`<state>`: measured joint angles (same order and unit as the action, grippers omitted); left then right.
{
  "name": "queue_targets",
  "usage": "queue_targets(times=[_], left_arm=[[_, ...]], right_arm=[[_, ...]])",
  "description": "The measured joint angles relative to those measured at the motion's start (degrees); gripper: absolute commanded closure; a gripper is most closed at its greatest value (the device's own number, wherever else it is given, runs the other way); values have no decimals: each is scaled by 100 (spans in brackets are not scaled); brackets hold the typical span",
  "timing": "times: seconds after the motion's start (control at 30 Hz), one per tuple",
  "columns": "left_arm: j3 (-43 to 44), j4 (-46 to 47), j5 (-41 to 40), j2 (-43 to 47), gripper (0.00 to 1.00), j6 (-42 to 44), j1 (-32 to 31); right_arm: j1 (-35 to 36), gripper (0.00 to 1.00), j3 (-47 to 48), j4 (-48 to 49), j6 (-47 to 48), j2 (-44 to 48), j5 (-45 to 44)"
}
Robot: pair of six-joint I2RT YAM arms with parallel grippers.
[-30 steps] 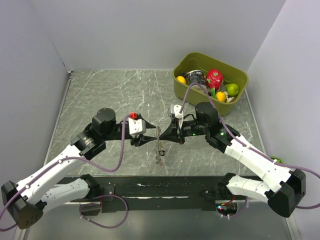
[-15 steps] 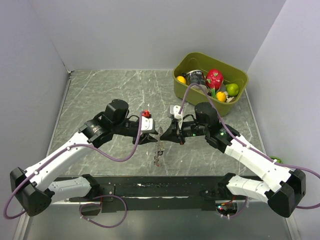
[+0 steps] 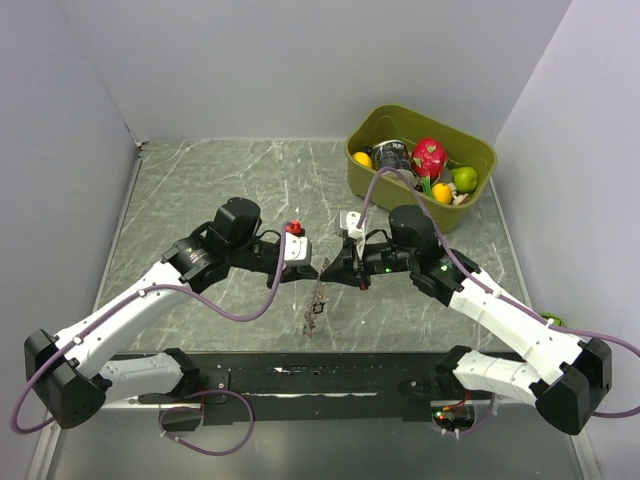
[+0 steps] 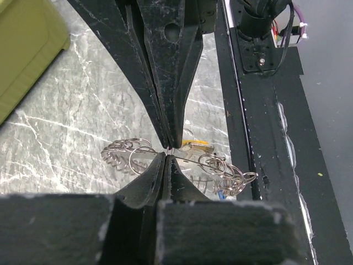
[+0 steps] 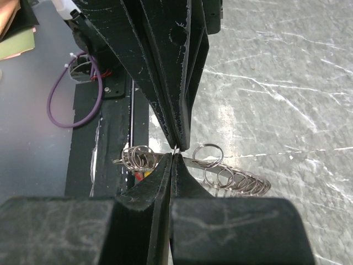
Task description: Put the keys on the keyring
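The thin metal keyring (image 3: 316,298), a wire hoop strung with many small silver split rings, hung in the air over the middle of the table, caught between the two arms' tips and trailing down toward the near edge; from above I could not tell whether its low end touched the surface. Seen from the left wrist, the keyring (image 4: 190,159) ran sideways under the fingertips with its little rings bunched at both ends, and a small silver yellow-capped key (image 4: 197,146) lay just behind the wire, with a speck of blue (image 4: 222,193) among the rings at the right end. The right wrist view showed the same wire (image 5: 220,175) and a spot of red (image 5: 139,175) under the left bunch. The left gripper (image 3: 311,270) had its black fingers pressed together on the wire, and the right gripper (image 3: 329,270) met it tip to tip, its fingers likewise pinched onto the wire at nearly the same spot. Below them lay the grey marble-patterned tabletop (image 3: 200,180), with a black strip (image 3: 330,375) along its near edge. Well apart, in the far right corner, stood an olive-green plastic bin (image 3: 478,146) holding bright toy fruit, a red one (image 3: 430,156) on top.
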<state>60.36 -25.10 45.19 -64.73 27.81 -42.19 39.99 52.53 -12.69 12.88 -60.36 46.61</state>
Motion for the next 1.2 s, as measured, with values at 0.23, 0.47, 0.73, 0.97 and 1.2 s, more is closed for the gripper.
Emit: queue_targets(times=[0.23,0.47,0.73,0.97,1.2], left_arm=[[-616,879,-68,243,99,-409,0],[-1523,2192,-442,654,99,-1084,-17],[-2586,4148,-828,1331,99,-1718,-15],[-3434,5949,-1106,1602,99,-2299,-15],[-3692,7047,-1130,1611,99,-2697,-17]], right_arm=[[0,47,-50,341,-210,72,-96],[-83,27,-345,918,-474,595,-396],[-442,31,-516,1281,-782,894,-339],[-507,34,-586,1338,-955,890,-74],[-511,45,-586,1360,-1034,874,289]])
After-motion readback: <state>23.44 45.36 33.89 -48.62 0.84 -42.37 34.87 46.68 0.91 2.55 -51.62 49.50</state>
